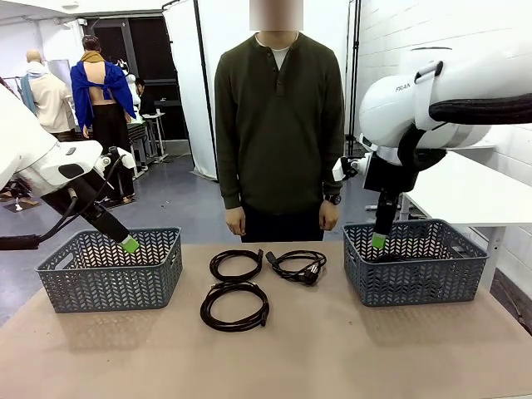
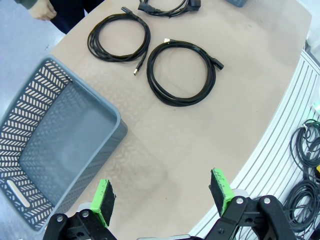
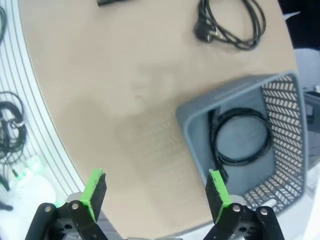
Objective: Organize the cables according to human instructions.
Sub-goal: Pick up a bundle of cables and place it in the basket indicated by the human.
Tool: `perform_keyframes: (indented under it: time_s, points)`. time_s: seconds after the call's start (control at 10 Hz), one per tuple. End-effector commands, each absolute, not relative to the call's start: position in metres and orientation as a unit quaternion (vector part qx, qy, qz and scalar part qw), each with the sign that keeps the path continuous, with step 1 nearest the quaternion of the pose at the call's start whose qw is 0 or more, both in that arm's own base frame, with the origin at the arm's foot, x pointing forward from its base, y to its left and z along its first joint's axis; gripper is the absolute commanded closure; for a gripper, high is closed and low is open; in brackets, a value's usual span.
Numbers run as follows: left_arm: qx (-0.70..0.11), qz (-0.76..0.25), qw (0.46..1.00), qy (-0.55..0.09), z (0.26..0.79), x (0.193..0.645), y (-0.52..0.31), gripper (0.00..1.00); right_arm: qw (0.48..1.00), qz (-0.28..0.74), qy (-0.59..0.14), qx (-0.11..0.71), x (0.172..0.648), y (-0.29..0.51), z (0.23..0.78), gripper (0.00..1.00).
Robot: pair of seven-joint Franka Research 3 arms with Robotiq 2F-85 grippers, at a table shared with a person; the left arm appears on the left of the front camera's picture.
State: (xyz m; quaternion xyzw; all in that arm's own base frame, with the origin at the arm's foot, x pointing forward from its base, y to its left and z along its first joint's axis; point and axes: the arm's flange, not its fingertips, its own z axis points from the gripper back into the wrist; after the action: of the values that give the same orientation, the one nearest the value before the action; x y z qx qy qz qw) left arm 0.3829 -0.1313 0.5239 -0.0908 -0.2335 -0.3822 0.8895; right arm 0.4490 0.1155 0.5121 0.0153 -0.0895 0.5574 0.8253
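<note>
Left fingers [image 2: 103,200] released and spread wide, nothing between them, hanging above the counter [image 1: 332,349] next to the left basket [image 1: 108,283]. In the front view their green tip sits at that basket's far rim. Right fingers [image 3: 216,192] also released and empty, over the counter edge by a corner of the right basket [image 1: 416,278]. Three cables are on the counter between the baskets. Two sit side by side toward the far edge: a plain coil [image 1: 214,266] on the left and the coil with the chunky plug [image 1: 309,278] on the right, close but apart. The third coil [image 1: 234,326] lies nearer the robot, just in front of the plain one. The fourth coil [image 3: 216,145] lies flat inside the right basket. The human [image 1: 278,125] stands at the far edge with arms down, hands off everything.
</note>
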Motion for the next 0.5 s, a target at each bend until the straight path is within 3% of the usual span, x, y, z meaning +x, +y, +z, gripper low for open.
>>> perform_keyframes:
  time_s: [0.0, 0.4]
  points:
    - [-0.098, -0.386, 0.886, -0.238, 0.523, 0.383, -0.129, 0.00, 0.828, 0.543, -0.133, 0.033, 0.426, 0.121, 0.498, 0.00]
    - [-0.098, -0.386, 0.886, -0.238, 0.523, 0.383, -0.129, 0.00, 0.817, 0.561, -0.128, 0.042, 0.412, 0.136, 0.488, 0.00]
